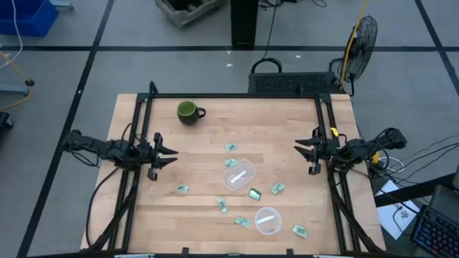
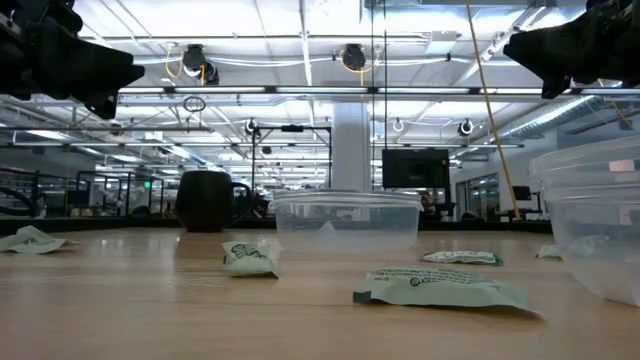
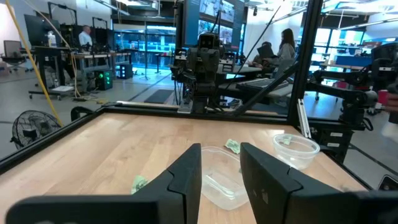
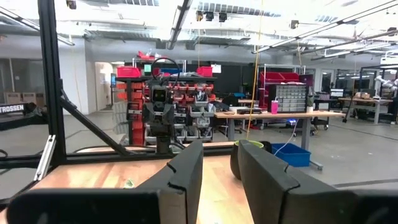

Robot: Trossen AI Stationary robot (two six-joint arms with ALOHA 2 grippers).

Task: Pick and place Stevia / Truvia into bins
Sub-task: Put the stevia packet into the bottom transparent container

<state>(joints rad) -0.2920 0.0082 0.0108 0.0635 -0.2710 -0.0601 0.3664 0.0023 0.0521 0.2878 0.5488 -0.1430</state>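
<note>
Several small green-and-white Stevia / Truvia packets lie flat on the wooden table, among them one near the middle, one toward the left and one at the near right. Two clear plastic bins stand among them, one at the centre and one nearer the front edge. My left gripper hovers open at the table's left side, pointing level toward the middle. My right gripper hovers open at the right side, facing it. Neither has anything between its fingers.
A dark green mug stands at the far left of the table. A black metal frame runs along the far edge and both sides. The low view shows a packet close by and the centre bin behind it.
</note>
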